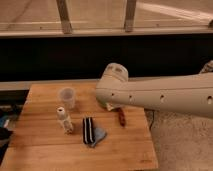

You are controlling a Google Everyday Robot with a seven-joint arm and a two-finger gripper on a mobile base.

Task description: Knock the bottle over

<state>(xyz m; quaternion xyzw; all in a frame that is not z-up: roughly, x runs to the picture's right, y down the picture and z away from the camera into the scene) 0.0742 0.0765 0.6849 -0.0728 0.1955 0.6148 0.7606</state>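
Note:
The bottle (pixel 63 120) is small, slim and cream-white with a round white cap and a brownish band low on its body. It stands upright on the left half of the wooden table (pixel 45 147). My white arm (pixel 160 95) reaches in from the right, with its elbow above the table's back middle. My gripper (pixel 108 106) is mostly hidden behind the arm. Only a pale part shows under the elbow, to the right of the bottle and well apart from it.
A translucent plastic cup (pixel 67 98) stands just behind the bottle. A black-and-white striped flat object (pixel 88 130) lies to its right on a bluish cloth (pixel 99 135). A small brown-red stick (pixel 121 117) lies near the table's right side. A dark wall and rail run behind.

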